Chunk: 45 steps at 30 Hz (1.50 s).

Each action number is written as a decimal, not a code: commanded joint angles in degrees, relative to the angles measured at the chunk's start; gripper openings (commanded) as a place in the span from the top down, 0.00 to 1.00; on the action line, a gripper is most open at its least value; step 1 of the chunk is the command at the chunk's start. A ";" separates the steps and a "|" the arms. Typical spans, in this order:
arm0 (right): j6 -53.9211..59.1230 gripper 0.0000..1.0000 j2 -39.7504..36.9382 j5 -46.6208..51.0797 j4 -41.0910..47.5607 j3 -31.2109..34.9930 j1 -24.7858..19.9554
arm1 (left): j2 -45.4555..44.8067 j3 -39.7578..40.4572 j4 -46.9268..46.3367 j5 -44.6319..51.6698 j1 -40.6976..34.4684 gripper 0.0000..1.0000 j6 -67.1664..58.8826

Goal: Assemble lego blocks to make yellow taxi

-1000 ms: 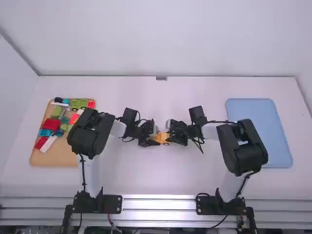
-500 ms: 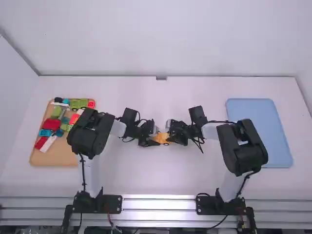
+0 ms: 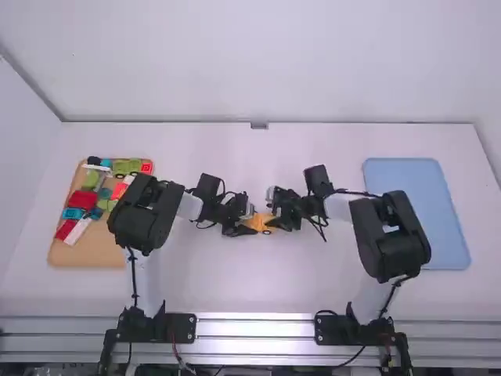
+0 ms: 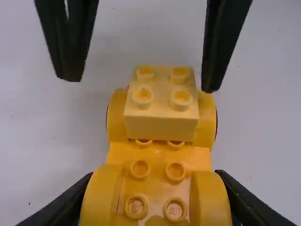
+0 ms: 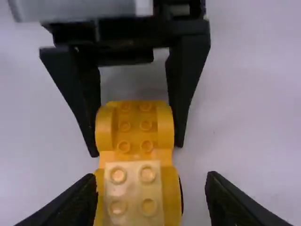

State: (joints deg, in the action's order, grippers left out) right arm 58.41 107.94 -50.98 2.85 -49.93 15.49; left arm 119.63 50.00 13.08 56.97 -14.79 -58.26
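The left gripper (image 3: 247,230) has its fingers pressed on both sides of one end of the yellow car base (image 4: 158,157). The base is smooth and hard, with round bumps on top and curvy humps on its sides. A pale yellow square block (image 4: 161,127) with four bumps sits on the other end. The right gripper (image 3: 280,223) has its fingers spread wide around that end. Farther off are a tan tray (image 3: 86,257) of colored blocks (image 3: 82,200) and a flat blue tray (image 3: 419,211).

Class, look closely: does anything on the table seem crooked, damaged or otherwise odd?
Nothing stands out: the pale yellow block looks square on the orange-yellow car base, and neither shows visible damage.
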 commanded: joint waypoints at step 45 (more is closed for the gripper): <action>-6.97 1.00 5.64 16.35 -1.51 4.15 3.08 | 0.28 0.20 1.49 0.33 -0.11 0.55 2.62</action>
State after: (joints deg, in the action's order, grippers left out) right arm 52.80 109.58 -46.96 0.32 -49.58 18.83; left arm 119.63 49.98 14.57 55.96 -14.63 -58.83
